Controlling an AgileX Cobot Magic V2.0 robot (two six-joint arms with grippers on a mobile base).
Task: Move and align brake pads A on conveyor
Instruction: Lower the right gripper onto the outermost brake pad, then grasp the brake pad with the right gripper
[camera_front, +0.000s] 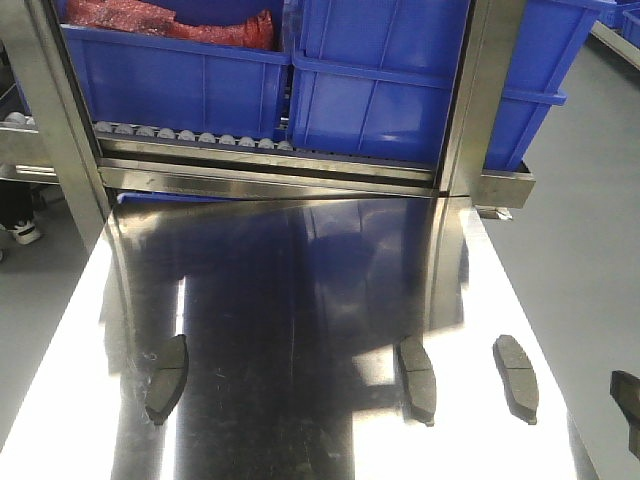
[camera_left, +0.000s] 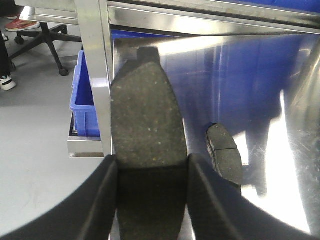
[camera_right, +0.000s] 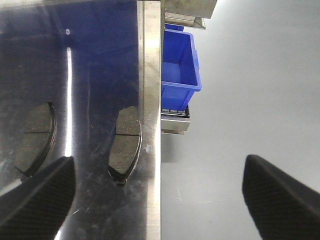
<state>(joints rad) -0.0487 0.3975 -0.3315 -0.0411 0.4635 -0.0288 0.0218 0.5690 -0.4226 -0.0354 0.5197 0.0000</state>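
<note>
My left gripper is shut on one brake pad A, a dark grey curved pad held lengthwise above the steel table's left edge. A second pad lies on the table just to its right. In the front view, three pads lie on the steel table: one at the left and two at the right. My right gripper is wide open over the table's right edge, with a pad just ahead of it and another further left. The conveyor rollers are in view under the blue bins.
A steel rack with blue bins stands at the far end of the table. Its upright post is close to the left of the held pad. A small blue bin sits beyond the table's right edge.
</note>
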